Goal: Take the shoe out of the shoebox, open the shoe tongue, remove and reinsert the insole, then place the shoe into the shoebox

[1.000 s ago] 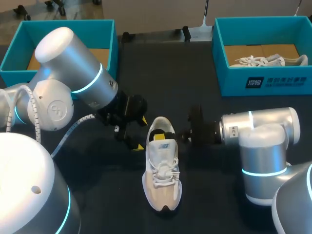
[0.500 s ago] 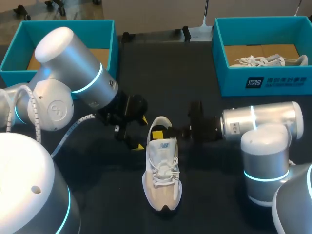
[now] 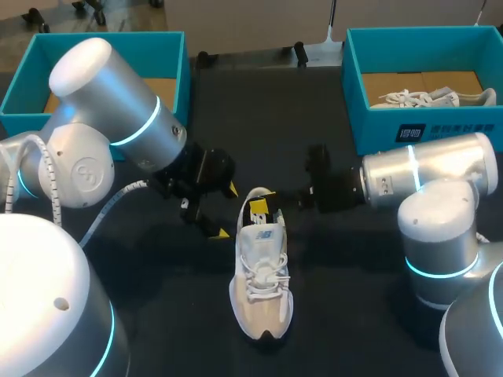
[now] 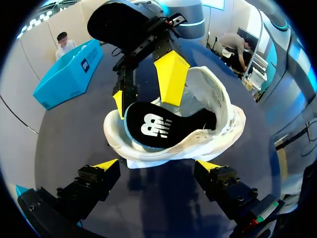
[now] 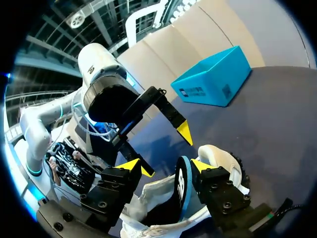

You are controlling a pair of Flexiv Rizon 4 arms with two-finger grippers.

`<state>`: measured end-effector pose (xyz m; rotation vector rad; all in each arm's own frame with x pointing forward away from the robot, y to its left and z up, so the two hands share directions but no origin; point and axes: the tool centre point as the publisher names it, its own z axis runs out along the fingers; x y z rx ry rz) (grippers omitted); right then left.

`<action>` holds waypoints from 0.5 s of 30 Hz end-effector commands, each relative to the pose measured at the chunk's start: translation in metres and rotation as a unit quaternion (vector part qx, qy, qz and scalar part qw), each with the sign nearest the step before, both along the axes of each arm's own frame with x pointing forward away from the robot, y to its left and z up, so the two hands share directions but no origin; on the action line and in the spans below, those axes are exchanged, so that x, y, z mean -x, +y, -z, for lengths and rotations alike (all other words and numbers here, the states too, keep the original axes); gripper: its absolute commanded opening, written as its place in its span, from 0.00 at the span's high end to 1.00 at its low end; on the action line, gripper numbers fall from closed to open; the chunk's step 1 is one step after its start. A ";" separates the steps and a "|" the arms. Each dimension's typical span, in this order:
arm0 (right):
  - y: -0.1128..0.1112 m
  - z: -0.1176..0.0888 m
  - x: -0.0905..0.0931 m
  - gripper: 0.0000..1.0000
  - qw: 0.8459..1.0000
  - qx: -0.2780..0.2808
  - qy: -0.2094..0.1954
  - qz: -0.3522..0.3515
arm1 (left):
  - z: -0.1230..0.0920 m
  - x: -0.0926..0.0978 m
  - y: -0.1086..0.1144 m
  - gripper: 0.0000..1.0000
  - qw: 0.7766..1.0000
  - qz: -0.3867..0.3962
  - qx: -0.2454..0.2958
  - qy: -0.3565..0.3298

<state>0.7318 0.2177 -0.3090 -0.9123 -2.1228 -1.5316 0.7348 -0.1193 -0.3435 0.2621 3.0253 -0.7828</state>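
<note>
The shoe [image 3: 261, 275] is out on the table in front of me, toe at 6 o'clock, heel at 12, laces loose. At its 10 o'clock my left gripper [image 3: 226, 212] hangs with fingers spread wide, both off to the left of the heel and touching nothing. From 2 o'clock my right gripper [image 5: 166, 167] has reached over the heel. Its fingers are spread too, and the insole [image 4: 163, 126] stands tipped on edge between them, against one finger and apart from the other.

I judge this the insole-reinsertion step, about midway. Next I'd back the right fingers out, still open, and leave the insole in the shoe, with the left staying off the shoe.

Far off, one box [image 3: 118, 36] sits at 11 o'clock, and another [image 3: 377, 129] at 1 holds a second shoe [image 3: 432, 98].
</note>
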 end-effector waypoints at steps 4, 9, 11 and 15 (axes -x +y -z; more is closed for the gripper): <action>-0.019 -0.012 -0.005 0.36 0.998 0.047 0.006 -0.047 | -0.007 -0.002 0.012 0.00 1.000 -0.006 -0.004 -0.002; -0.028 -0.025 -0.006 0.33 0.992 0.097 0.017 -0.077 | -0.011 -0.004 0.022 0.00 1.000 -0.015 -0.006 0.000; -0.032 -0.030 -0.006 0.33 0.989 0.116 0.023 -0.087 | -0.013 -0.006 0.027 0.00 1.000 -0.015 -0.005 0.006; -0.042 -0.040 -0.011 0.27 0.982 0.160 0.033 -0.100 | -0.019 -0.012 0.039 0.00 1.000 0.001 -0.001 0.022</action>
